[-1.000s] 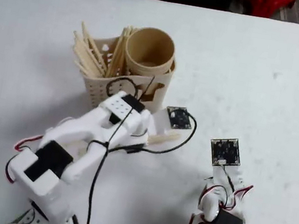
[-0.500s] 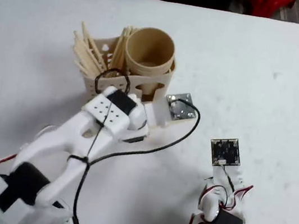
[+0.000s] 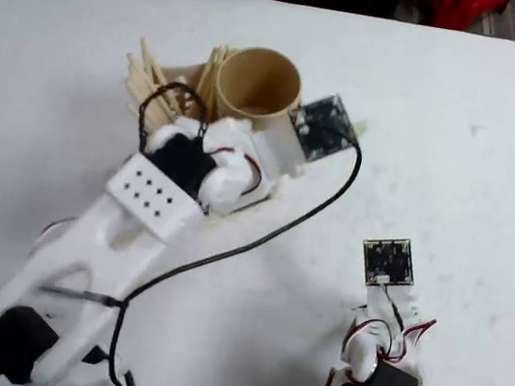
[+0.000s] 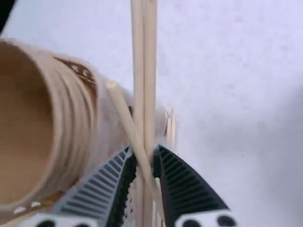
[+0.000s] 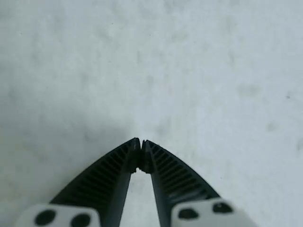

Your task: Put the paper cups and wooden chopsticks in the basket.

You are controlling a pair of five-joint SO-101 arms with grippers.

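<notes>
Status: left gripper [image 4: 144, 156] is pinched on a pair of wooden chopsticks [image 4: 143, 71], with the jaws close together and the sticks filling the gap. A third stick [image 4: 124, 118] crosses the gap at a slant. It cannot be told whether that one is clamped or is just leaning in the basket.

Key relation: the held pair's long axis runs straight out ahead of the fingertips, in line with the jaws. The basket [image 4: 104, 123] lies directly beneath and to one side of the fingertips. The stacked paper cups [image 4: 28, 123] are in it, just beside the gripper on that same side. The far ends of the pair project past the basket wall, out over bare table.

Judgement: the release depends on this overhang. The sticks probably need tipping end-down over the opening first, or they could slide off over the rim.

The high view shows the loose chopsticks [image 3: 152, 88] already standing in the basket on the far side of the cups.

Right gripper [image 5: 140, 156] has its fingertips pressed together on nothing, low over the table and well apart from the basket. The left arm is clearly the nearer.
</notes>
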